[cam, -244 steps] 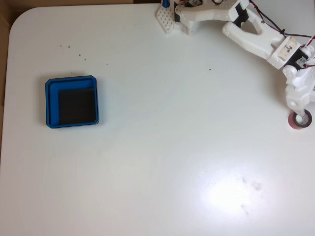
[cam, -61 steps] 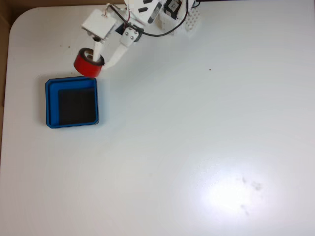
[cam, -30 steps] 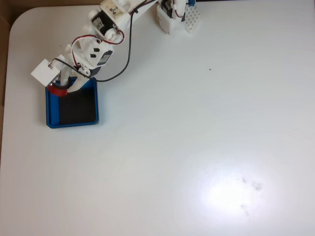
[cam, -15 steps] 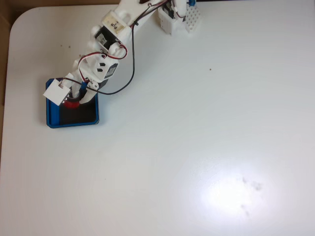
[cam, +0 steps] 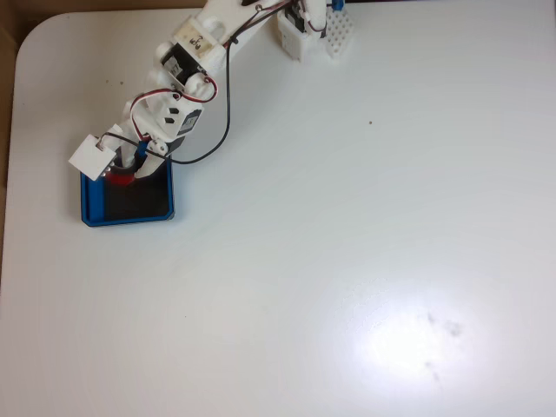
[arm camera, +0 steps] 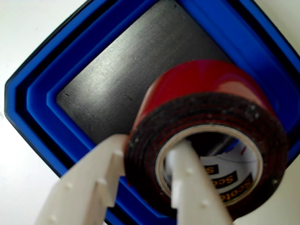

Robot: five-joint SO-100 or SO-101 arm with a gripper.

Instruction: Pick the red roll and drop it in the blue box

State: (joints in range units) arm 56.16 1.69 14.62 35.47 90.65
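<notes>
The pincer (arm camera: 140, 180) grips the roll (arm camera: 206, 140) through its wall, above the box (arm camera: 42, 108). Only the release remains.

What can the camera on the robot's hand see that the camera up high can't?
The wrist view shows how the roll is held: one finger goes through the hollow middle of the red roll, the other presses its outside, and there is printed writing inside the core. The fixed view shows the whole white table, the arm's cables and the base at the top edge. Both show the gripper holding the roll over the blue box, which has a black floor.
</notes>
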